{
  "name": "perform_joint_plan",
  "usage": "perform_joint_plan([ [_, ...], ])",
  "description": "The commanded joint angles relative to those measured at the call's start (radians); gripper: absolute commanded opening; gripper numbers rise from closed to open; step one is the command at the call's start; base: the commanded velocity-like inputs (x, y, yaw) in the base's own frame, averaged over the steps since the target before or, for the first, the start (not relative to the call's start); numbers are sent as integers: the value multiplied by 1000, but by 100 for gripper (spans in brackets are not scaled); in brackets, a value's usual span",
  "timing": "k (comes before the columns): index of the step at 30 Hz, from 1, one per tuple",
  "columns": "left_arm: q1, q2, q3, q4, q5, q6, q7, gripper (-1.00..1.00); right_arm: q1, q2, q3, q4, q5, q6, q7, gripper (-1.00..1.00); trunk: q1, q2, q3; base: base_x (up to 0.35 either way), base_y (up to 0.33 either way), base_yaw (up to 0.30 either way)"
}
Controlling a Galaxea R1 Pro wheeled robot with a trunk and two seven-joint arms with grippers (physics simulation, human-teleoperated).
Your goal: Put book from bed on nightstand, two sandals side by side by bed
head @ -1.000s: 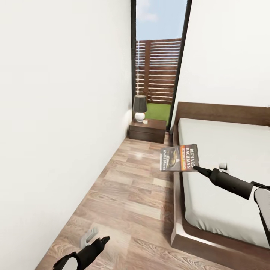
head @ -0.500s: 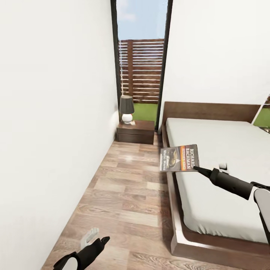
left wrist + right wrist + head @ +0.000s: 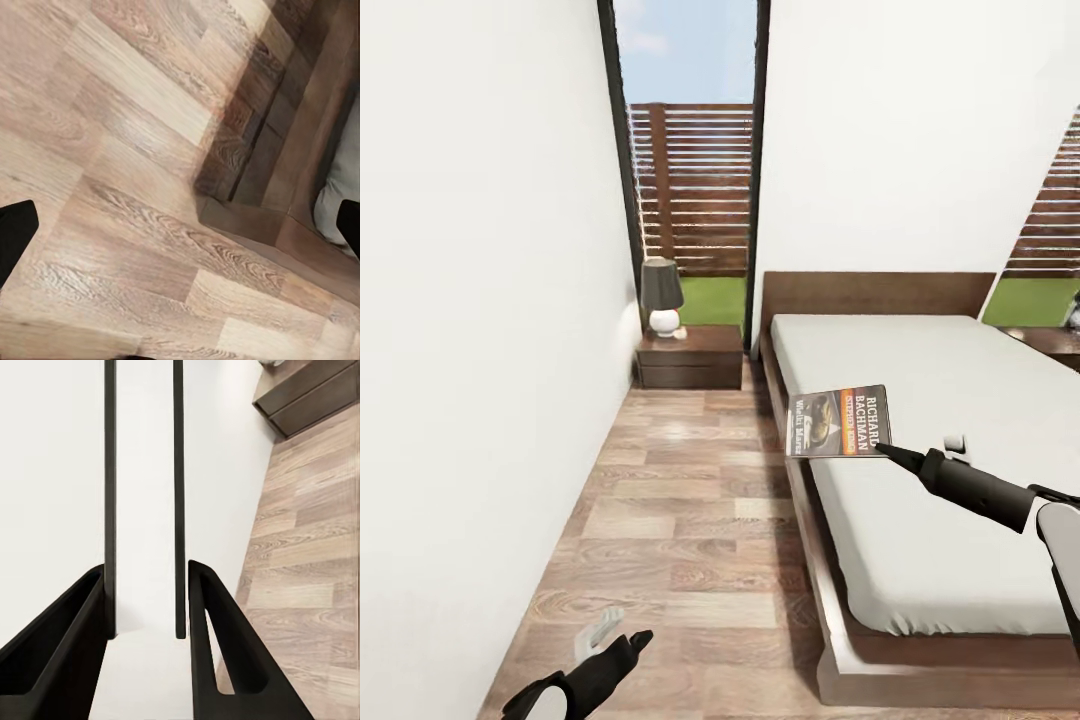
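Pinching the book [image 3: 839, 422] by its edge, right hand [image 3: 887, 457] holds it above bed [image 3: 920, 420] side; left hand [image 3: 622, 645] spread, low over floor [image 3: 690, 500].

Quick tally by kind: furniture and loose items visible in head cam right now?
bed: 1
nightstand and second nightstand: 2
lamp: 2
book, in the right gripper: 1
Total: 6

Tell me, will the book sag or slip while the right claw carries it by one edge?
The book juts out flat from the right claw, so it is probably stiff and light. The edge-only pinch suggests it could twist or slip if jolted.
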Motion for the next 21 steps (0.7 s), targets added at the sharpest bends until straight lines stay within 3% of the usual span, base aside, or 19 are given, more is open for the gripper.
perform_joint_plan([
  [1,0,1,-3,-2,11,0,9,100,-1,0,-1,0,-2,7,8,-100,0,-1,-1,260,217,-266],
  [16,0,1,-3,2,14,0,10,100,-1,0,-1,0,-2,7,8,-100,0,-1,-1,257,232,-265],
  [21,0,1,-3,3,12,0,10,100,-1,0,-1,0,-2,7,8,-100,0,-1,-1,258,219,-132],
])
